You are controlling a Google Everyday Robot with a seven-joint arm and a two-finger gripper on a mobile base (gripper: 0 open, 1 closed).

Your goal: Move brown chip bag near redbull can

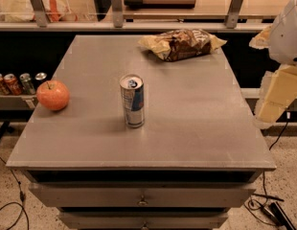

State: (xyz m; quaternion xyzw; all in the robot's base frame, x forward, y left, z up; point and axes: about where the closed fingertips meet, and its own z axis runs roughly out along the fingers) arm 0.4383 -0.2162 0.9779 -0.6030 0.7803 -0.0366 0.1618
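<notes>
Approach step: brown chip bag (182,44) lies untouched at 1 o'clock on the table (201,114), well apart from the redbull can (133,101) near centre. Gripper (274,102) hangs off the 3 o'clock edge; its state, fully open. Next move likely: reach to the bag, pinch it, carry it toward 6 o'clock. Counts: one bag, one redbull can, one apple (53,95) at 9 o'clock, four small cans (19,83) beyond it.

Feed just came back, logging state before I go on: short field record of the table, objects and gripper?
table: grey top
brown chip bag: lying at far edge, right of centre
redbull can: upright near the middle, apart from the bag
apple: near left edge, left of the can
gripper: beyond the table's right edge, touching none of these
task status: bag not yet near can
</notes>
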